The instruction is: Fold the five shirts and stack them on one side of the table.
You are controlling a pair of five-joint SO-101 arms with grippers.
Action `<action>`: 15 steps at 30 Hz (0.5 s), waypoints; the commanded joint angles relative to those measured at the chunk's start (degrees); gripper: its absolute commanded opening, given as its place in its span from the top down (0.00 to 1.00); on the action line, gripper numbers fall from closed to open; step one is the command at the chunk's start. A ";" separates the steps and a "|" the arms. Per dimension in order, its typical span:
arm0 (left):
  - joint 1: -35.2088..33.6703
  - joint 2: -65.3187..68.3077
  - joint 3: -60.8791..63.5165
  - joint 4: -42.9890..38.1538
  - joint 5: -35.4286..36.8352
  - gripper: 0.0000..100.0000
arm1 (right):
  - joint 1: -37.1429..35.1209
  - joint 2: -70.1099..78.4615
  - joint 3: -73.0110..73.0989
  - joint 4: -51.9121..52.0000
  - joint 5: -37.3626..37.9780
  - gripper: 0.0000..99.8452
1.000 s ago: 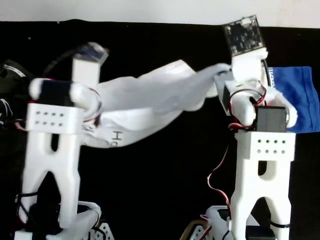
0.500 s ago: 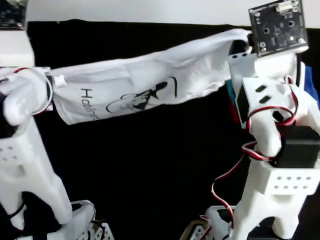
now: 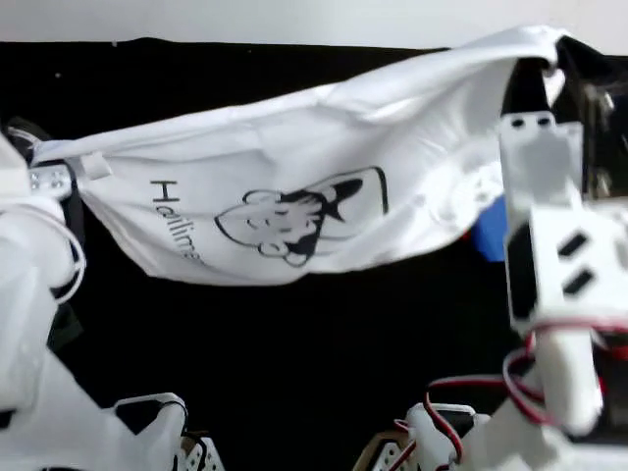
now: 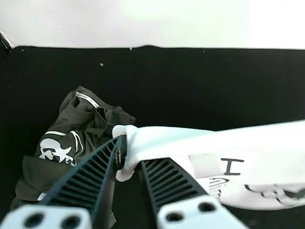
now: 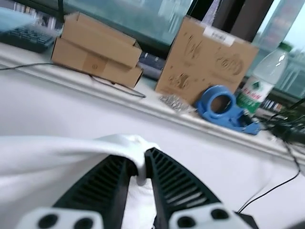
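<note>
While the white cotton shirt with black cartoon print hangs stretched above the black table, we see the left gripper pinched tight on one end — right gripper clamped on the other; crumpled dark shirt lies on the table.

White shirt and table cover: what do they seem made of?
The white shirt looks like soft matte cloth, probably cotton: it sags and creases as it hangs. The table cover seems black matte fabric, no shine; weave unclear.
</note>
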State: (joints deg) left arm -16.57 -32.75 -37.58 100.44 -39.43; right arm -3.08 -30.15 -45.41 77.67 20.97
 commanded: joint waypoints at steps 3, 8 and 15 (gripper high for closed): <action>0.57 -2.86 -1.54 0.26 -0.26 0.99 | 1.36 -1.01 -10.51 4.97 -0.70 0.99; 0.40 -4.79 -1.54 0.18 -0.26 0.99 | 1.36 -1.01 -14.20 6.11 -0.70 0.99; -0.13 -4.35 -0.66 0.18 -0.62 0.99 | 0.13 1.54 -10.77 3.65 -4.40 0.99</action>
State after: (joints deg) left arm -16.57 -37.49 -38.20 100.44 -39.43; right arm -2.73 -30.51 -57.80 83.38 18.59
